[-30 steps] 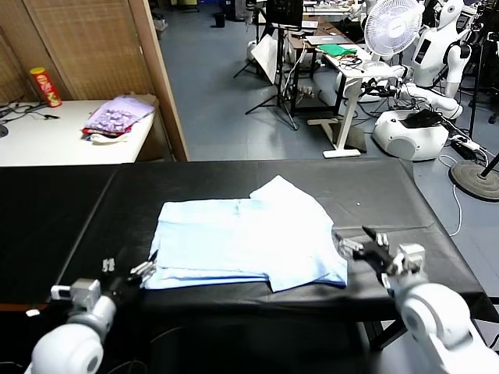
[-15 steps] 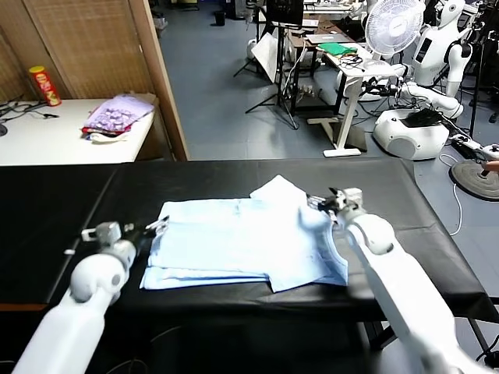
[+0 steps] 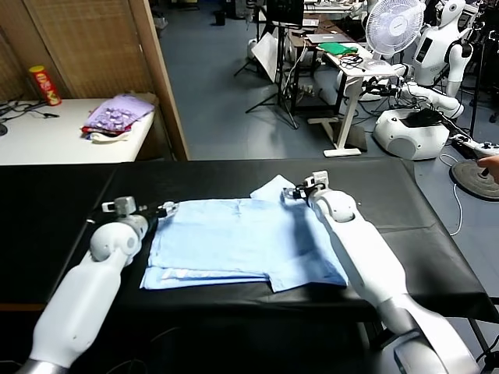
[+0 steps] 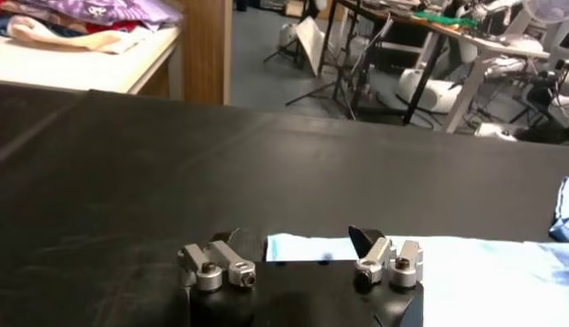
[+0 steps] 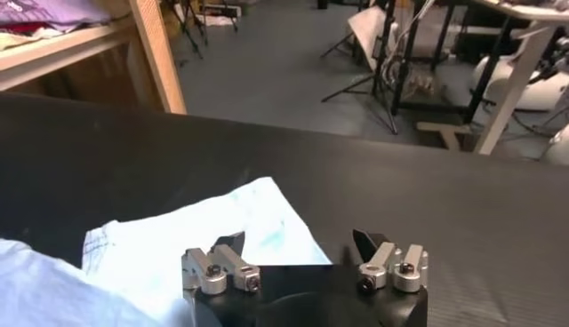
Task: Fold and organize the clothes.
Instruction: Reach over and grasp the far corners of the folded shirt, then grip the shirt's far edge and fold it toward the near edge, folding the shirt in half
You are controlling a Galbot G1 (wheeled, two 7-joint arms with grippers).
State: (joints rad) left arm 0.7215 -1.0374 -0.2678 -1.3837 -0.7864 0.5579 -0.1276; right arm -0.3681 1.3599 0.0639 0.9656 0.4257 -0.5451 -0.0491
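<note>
Pale light-blue cotton T-shirt flat on black surface; far corners beneath spread left end effector and spread right end effector.

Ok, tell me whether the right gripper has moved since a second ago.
Yes. The right gripper has travelled from the table's near edge, beside the T-shirt's near right corner, away from the robot to the shirt's far sleeve.

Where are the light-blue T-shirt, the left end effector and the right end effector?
light-blue T-shirt (image 3: 234, 241), head view, middle of the flat body panel.
left end effector (image 3: 164, 209), head view, between its fingertips at the shirt's far left corner.
right end effector (image 3: 291, 192), head view, between its fingertips over the far sleeve.
</note>
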